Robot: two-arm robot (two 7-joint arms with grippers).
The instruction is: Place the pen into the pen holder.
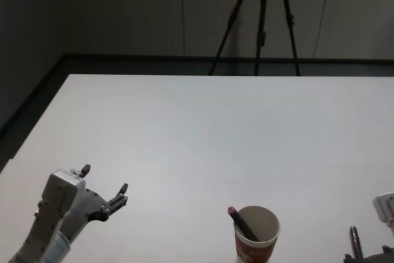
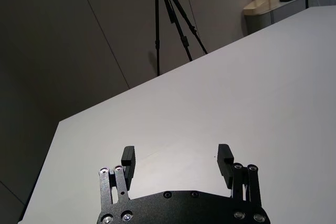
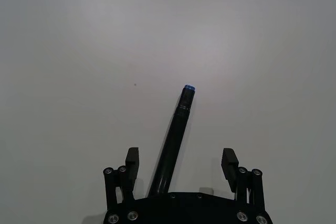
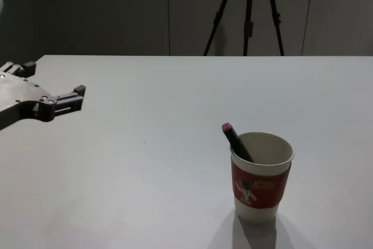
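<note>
Altogether two pens (image 4: 235, 141) (image 3: 172, 145), one pen holder (image 4: 261, 188) (red-sleeved), white table (image 4: 175, 144)

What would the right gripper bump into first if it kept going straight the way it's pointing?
Probably the dark pen lying on the white table. It sits between the open fingers of the right gripper, pointing ahead. Past its blue tip, bare table; height above it is unclear.

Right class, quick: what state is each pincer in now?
Left pincer: open, holding nothing, above the table.
Right pincer: open, over a dark pen lying on the table, not gripping it.
</note>
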